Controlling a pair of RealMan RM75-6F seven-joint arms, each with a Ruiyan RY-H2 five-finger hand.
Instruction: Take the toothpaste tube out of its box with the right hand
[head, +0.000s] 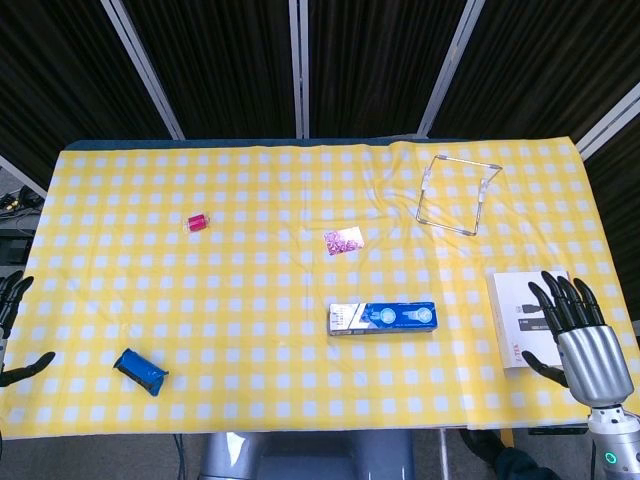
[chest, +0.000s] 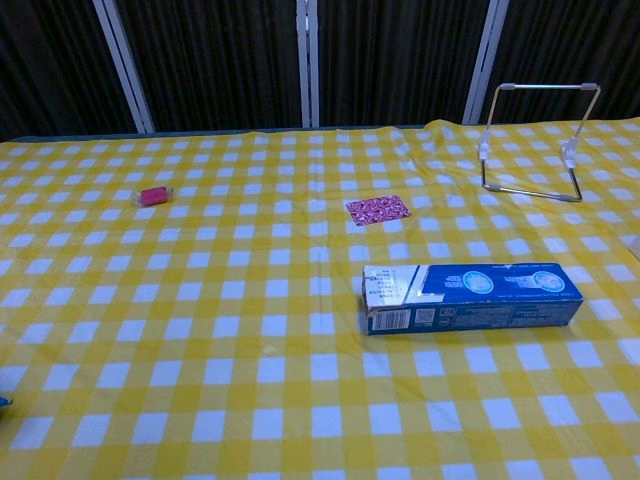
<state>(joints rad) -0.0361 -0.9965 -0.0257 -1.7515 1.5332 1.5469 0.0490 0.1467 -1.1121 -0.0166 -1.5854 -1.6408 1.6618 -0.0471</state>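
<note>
No wording but "Z-TEK" on the white flat box can be read in either view. The blue toothpaste box (chest: 472, 296) carries white print along its top and side, with a barcode-like block on the side face near its white left end, all too small to make out. Right of that box, the white flat box (head: 520, 315) shows a few dark marks, likewise illegible.

Bare checked cloth (head: 470, 345) and part of a white flat box are lying between my right hand (head: 580, 335) and the toothpaste box (head: 382, 318), so that path is standing open. The white flat box is sitting under my fingers; the wire stand (head: 456, 192) is standing well behind.
</note>
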